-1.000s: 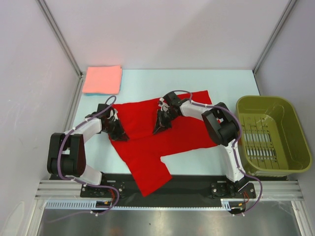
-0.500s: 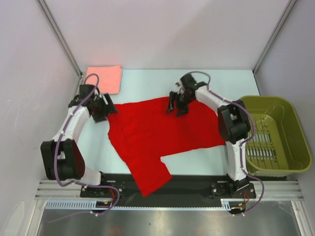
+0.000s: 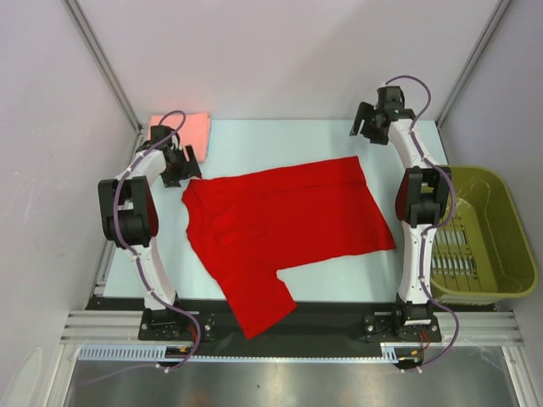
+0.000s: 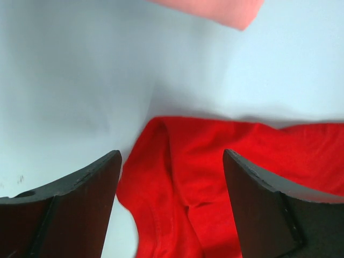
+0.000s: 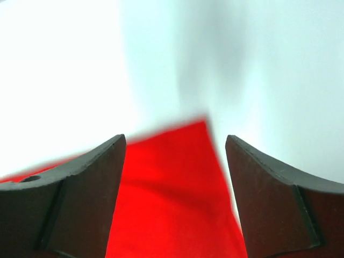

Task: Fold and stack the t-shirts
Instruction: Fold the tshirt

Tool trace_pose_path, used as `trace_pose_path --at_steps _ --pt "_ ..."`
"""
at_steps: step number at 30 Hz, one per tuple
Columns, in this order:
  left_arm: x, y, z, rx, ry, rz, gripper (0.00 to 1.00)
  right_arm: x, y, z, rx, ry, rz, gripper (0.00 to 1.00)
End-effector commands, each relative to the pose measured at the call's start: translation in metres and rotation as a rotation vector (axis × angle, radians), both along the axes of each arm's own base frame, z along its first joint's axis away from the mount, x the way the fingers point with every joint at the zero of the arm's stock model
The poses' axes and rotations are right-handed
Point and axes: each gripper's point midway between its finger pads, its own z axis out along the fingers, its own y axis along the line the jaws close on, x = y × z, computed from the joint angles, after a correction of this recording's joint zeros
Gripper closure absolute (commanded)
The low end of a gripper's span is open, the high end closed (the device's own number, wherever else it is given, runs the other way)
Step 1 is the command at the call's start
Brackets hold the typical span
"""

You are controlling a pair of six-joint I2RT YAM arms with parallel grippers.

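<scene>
Robotics laboratory cell. Plain white panels (image 3: 280,51) in metal struts (image 3: 103,64) rise just beyond the left gripper (image 3: 188,168) and right gripper (image 3: 361,129); a pale blue table (image 3: 280,140) lies beneath them (cables (image 3: 420,85) loop along both arms (image 3: 416,195)), and an aluminium rail (image 3: 479,326) carries the arm bases (image 3: 407,318), well behind.

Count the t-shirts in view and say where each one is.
3. The red t-shirt lies spread across the table's middle; the folded salmon-pink t-shirt sits at the far left corner, partly hidden by the left arm. A folded blue one shows at its edge under the salmon-pink one.
</scene>
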Motion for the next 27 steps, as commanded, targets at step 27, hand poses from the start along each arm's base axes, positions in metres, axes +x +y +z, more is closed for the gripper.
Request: trace_pose_path --at_steps 27 --pt "0.007 -0.009 -0.021 -0.054 0.030 -0.056 0.50 -0.006 -0.001 -0.081 0.006 0.098 0.170 0.39"
